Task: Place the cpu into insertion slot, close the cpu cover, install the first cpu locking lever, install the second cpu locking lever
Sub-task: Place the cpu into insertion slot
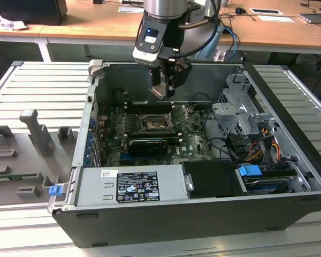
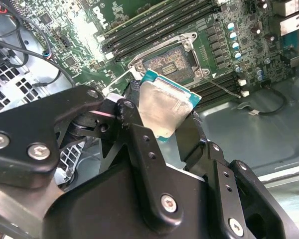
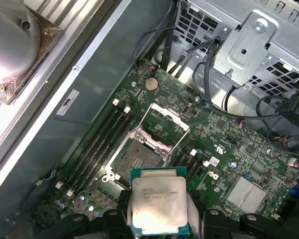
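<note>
The gripper (image 2: 162,115) pinches the cpu (image 3: 158,204) above the bare insertion slot (image 3: 138,157). In the exterior view the cpu cover (image 1: 181,114) stands raised at the slot's three o'clock, with cables (image 1: 224,145) at four o'clock. Memory slots (image 2: 159,25) flank the slot.

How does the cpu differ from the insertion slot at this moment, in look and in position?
The cpu has a pale metal face; the insertion slot is dark at its centre. The cpu is held in the tool above the board; the insertion slot sits on the board, uncovered and empty. Both are square.
</note>
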Action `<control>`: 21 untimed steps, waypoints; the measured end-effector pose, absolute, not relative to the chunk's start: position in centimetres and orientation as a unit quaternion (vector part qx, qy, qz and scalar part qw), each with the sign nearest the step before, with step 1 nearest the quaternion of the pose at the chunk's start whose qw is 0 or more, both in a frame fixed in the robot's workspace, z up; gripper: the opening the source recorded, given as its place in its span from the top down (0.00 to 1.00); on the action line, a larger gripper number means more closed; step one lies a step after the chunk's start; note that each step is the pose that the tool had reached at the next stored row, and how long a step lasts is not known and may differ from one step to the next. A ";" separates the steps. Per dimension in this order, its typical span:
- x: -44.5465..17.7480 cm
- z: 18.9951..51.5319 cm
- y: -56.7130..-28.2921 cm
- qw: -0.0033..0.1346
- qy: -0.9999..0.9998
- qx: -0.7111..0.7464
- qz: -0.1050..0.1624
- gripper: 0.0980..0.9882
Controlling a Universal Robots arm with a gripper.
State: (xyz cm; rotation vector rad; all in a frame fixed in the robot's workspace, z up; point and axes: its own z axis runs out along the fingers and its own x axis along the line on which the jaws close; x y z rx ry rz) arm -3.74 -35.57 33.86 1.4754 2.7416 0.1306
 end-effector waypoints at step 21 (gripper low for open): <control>-3.7 33.6 -35.6 0.014 0.865 0.499 0.042 0.52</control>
